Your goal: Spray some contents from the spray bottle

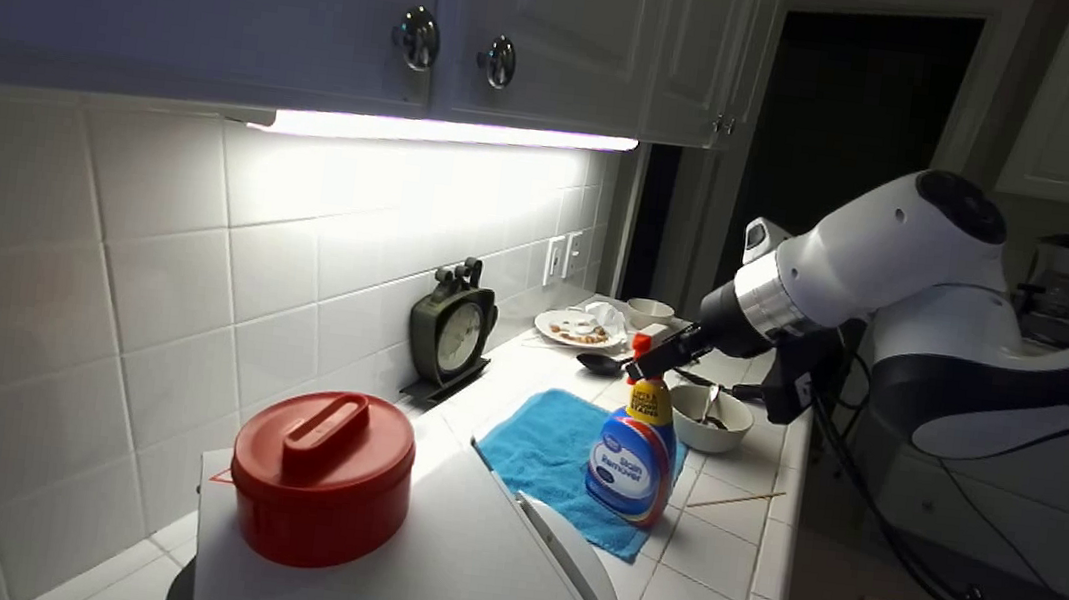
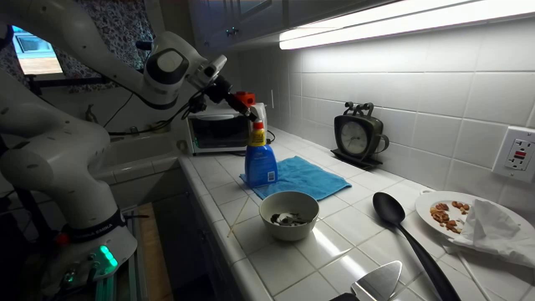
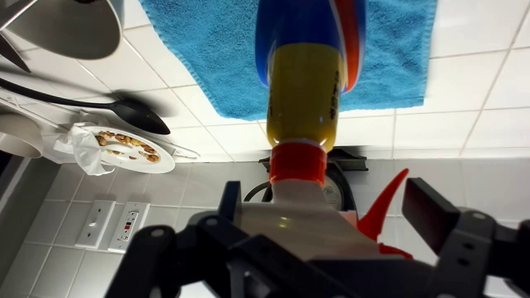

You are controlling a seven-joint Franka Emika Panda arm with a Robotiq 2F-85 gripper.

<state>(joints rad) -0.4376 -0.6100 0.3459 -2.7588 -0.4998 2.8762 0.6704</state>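
The spray bottle (image 1: 633, 467) stands upright on a flat blue cloth (image 1: 540, 431). It has a blue body with a label, a yellow neck, a red collar and a white head with a red trigger. The bottle also shows in an exterior view (image 2: 261, 165) and in the wrist view (image 3: 304, 95). My gripper (image 3: 330, 207) is open around the spray head. The left finger in the wrist view is against or very near the head's back. The right finger is apart from the red trigger, with a small gap. The gripper also shows at the bottle's top in both exterior views (image 1: 645, 361) (image 2: 253, 114).
A bowl (image 2: 289, 225) and a thin stick (image 2: 238, 217) are close to the bottle. A black spoon (image 2: 388, 207), a plate with nuts (image 2: 430, 205) and a spatula (image 2: 378, 280) lie farther along. A clock (image 2: 357, 136) stands by the wall. A red-lidded container (image 1: 320, 487) sits on a white oven (image 1: 423, 569).
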